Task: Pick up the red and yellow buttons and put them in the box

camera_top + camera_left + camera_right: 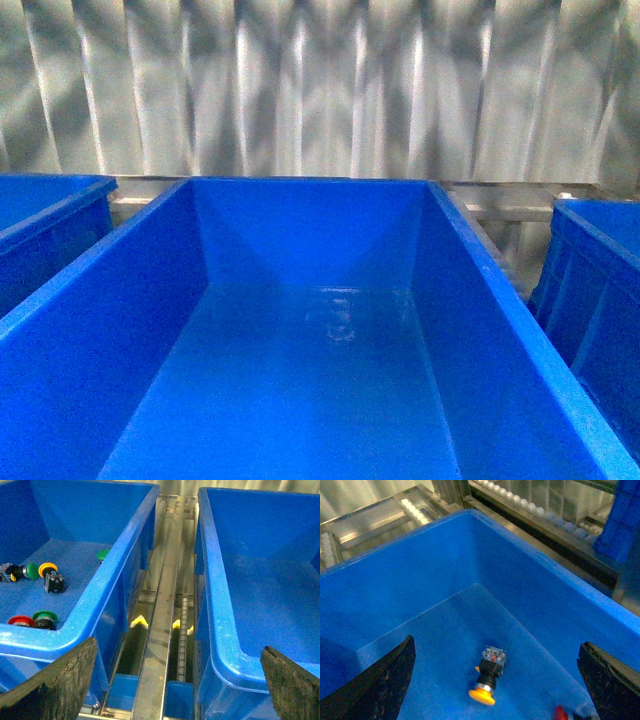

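Buttons with red and yellow mushroom caps lie in bins to either side of me, none yet in the large empty blue plastic box that fills my front view.

On my left, the wrist camera shows a blue bin holding a yellow-capped button lying on its side, a red-capped button near the bin's front wall, and green-capped switches beside them, which I leave alone. A loose black contact block sits next to the yellow one. My left gripper is spread wide and holds nothing, hanging over the metal rail between that bin and the empty box.

On my right, my right gripper is likewise spread and empty above another blue bin, where an orange-yellow-capped button lies on its side; a scrap of red shows at the frame edge, too cropped to identify.

I judge these parts light, rigid and hard plastic. The domed caps look smooth and likely to slip or roll; the stubby squared body offers the better hold.

The front view shows only the box and no buttons or grippers; the wrist views alone reveal them.
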Controlling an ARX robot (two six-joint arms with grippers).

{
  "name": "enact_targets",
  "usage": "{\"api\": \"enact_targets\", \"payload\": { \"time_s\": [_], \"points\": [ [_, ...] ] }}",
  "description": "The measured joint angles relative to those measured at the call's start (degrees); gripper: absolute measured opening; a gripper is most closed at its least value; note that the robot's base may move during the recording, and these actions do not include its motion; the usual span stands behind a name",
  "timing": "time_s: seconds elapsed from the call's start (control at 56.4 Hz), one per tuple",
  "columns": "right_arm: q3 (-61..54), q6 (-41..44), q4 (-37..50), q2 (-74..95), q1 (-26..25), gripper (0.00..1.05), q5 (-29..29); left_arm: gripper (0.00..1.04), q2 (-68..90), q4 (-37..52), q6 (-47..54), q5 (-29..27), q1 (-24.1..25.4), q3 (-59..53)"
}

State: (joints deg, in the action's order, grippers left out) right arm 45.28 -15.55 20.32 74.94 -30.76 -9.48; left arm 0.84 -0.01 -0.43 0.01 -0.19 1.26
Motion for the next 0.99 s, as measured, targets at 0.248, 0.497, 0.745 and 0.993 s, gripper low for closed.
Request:
{"api": "enact_targets", "payload": {
  "time_s": [0.248, 0.497, 0.745, 0.993],
  "points": [
    [-10.9, -3.3, -7.8, -19.7, 5.8, 0.98, -5.3, 0.97, 0.0, 0.0, 0.0, 0.0, 0.0, 0.0],
    [-15.0, -5.4, -13.4, -33.3, 15.1, 0.98, -13.3, 0.97, 0.0, 0.0, 0.0, 0.0, 0.0, 0.0],
    [-15.0, -4.6, -13.2, -37.3, 19.8, 0.98, -15.3, 0.97, 0.0, 0.0, 0.0, 0.0, 0.0, 0.0],
    [-16.3, 4.0, -14.3, -40.1, 19.4, 0.82, 8.1, 0.97, 0.0, 0.0, 0.0, 0.0, 0.0, 0.0]
  ]
}}
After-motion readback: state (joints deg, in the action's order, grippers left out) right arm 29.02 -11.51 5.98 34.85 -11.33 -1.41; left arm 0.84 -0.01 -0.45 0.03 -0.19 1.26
